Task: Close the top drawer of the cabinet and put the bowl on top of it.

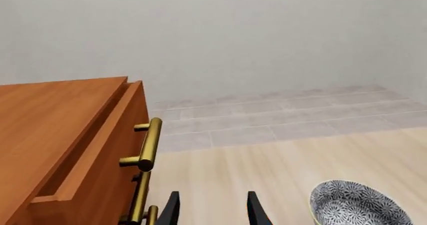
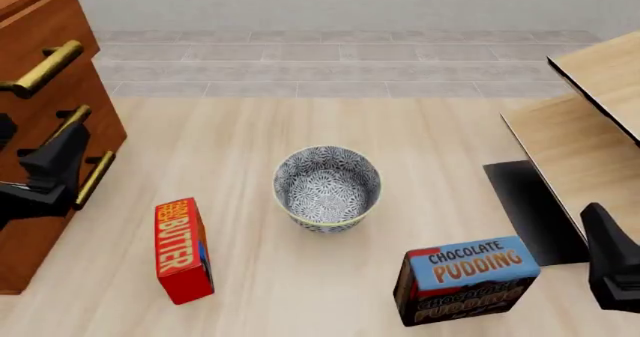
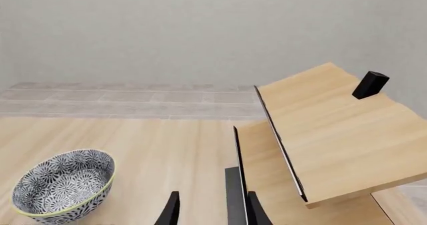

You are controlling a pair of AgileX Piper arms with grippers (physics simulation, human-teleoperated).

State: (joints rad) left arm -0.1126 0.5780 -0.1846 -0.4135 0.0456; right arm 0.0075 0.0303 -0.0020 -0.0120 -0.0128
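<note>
One pale wood table (image 2: 330,277) — grey tiled floor (image 2: 340,60), plain wall (image 1: 253,35)

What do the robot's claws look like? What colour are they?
Both are plain black. In the wrist views each claw shows two thin, flat fingers that taper toward pointed tips: the left claw and the right claw. From the front view the left claw and right claw look like dark, angular, blocky shapes. No cables, stickers or markings are visible on them.

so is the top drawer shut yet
No, still open: in the left wrist view the top drawer juts out from the cabinet, showing a gap behind its front.
</note>
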